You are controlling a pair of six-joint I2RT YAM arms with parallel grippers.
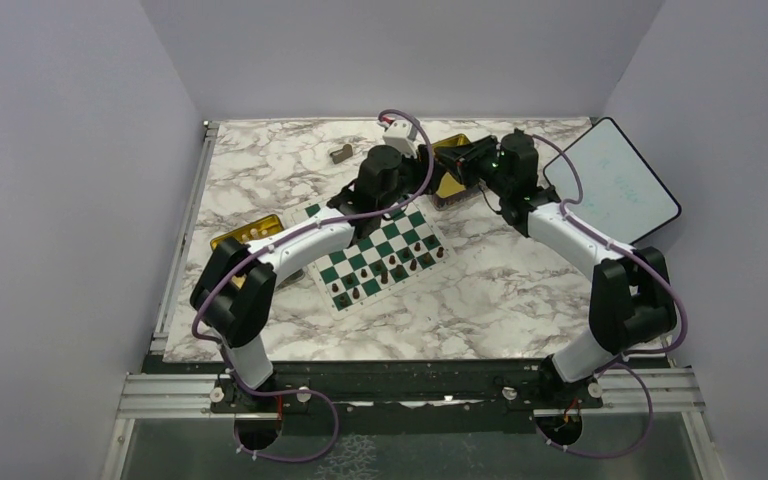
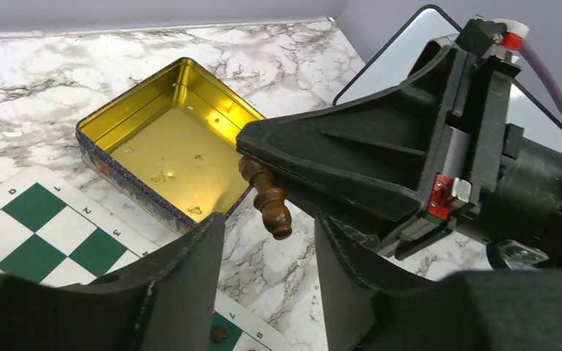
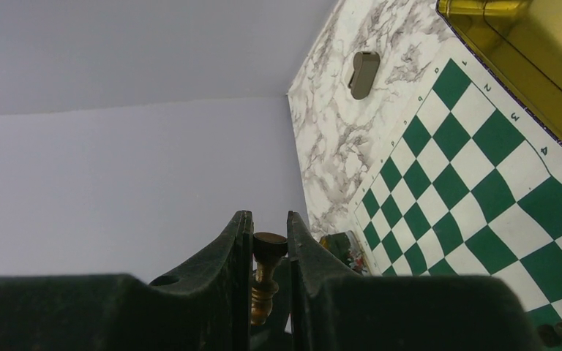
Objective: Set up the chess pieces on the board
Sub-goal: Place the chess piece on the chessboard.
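The right tool (image 3: 267, 230) is clenched on a dark brown chess piece (image 2: 265, 196). The piece hangs tilted before the gap of the released left tool (image 2: 269, 248), beside the gold tin (image 2: 168, 146), off the board (image 2: 36, 227).

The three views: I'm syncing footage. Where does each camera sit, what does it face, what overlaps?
Top external: above, behind the bases, looking down on table and board; both arms show.
Left wrist: on left arm, facing the gold tin and right gripper holding a chess piece; own fingers below.
Right wrist: on right arm, facing across the board; own fingers pinch that piece.
Shared: wrist views both show piece and tin.
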